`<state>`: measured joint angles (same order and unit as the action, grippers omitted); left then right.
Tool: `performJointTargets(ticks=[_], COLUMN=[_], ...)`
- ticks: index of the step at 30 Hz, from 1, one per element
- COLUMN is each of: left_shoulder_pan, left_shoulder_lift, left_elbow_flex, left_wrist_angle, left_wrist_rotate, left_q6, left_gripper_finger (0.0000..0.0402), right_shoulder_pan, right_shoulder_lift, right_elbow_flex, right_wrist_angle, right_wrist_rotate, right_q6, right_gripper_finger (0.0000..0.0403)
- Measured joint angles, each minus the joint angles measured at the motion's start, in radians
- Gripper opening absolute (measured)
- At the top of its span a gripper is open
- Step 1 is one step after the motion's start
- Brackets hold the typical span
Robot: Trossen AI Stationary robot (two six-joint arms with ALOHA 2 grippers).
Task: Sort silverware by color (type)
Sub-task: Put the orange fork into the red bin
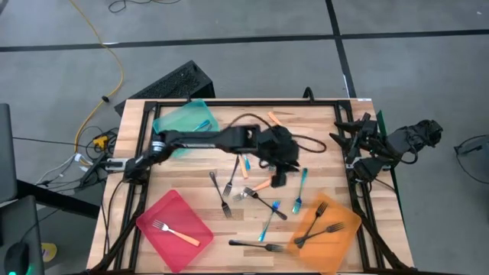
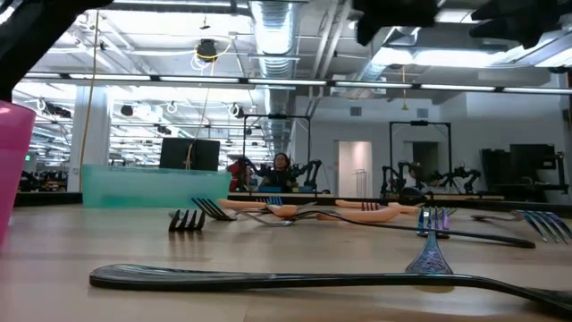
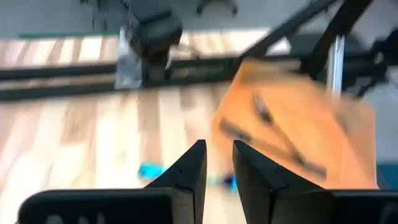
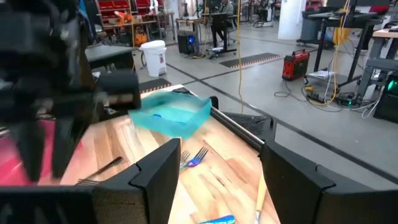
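The sorting is only beginning: one fork [image 1: 174, 232] is lying in the red tray [image 1: 200, 221] at lower left, two black forks [image 1: 319, 225] in the orange tray [image 1: 348, 221] at lower right, while many forks [image 1: 252, 192] are waiting in the middle of the table [image 1: 191, 183], where the left tool [image 1: 280, 179], fingers nearly together and gripping nothing I can see, is hovering, and the right tool [image 1: 340, 140] is held partly open above the right edge.

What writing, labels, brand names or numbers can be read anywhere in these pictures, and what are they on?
None can be read. The teal tray, red tray, orange tray and the forks show no markings. Any signs in the room beyond the table are too small or blurred to read.
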<state>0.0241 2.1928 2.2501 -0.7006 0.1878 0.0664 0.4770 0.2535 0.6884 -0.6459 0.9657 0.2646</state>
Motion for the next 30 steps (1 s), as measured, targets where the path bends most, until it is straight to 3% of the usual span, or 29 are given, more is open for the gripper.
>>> performJointTargets(ticks=[6,11,16,21,25,30], left_shoulder_pan=[0.096,0.136,0.163,0.179,0.18,0.191], left_shoulder_lift=[-0.127,-0.291,-0.561,-0.779,-0.839,-0.77], left_elbow_flex=[-0.004,-0.135,-0.48,-0.919,-1.177,-1.263], left_wrist_angle=[-0.281,-0.355,-0.197,0.115,0.353,0.374], left_wrist_rotate=[0.028,-0.073,-0.111,-0.262,-0.347,-0.323], left_q6=[0.069,0.126,0.171,0.167,0.183,0.183], left_gripper_finger=[0.0053,0.0052,0.0052,0.0052,0.0058,0.0085], right_shoulder_pan=[0.0,0.0,0.0,0.0,0.0,0.0], right_shoulder_lift=[0.0,0.0,0.0,0.0,0.0,0.0], right_elbow_flex=[0.0,0.0,0.0,0.0,0.0,0.0], right_wrist_angle=[-0.01,-0.026,-0.053,-0.069,-0.069,-0.069], right_wrist_rotate=[0.0,0.0,0.001,0.002,0.002,0.003], right_q6=[0.0,0.0,-0.001,-0.003,-0.003,-0.002], right_gripper_finger=[0.0242,0.0242,0.0242,0.0242,0.0242,0.0242])
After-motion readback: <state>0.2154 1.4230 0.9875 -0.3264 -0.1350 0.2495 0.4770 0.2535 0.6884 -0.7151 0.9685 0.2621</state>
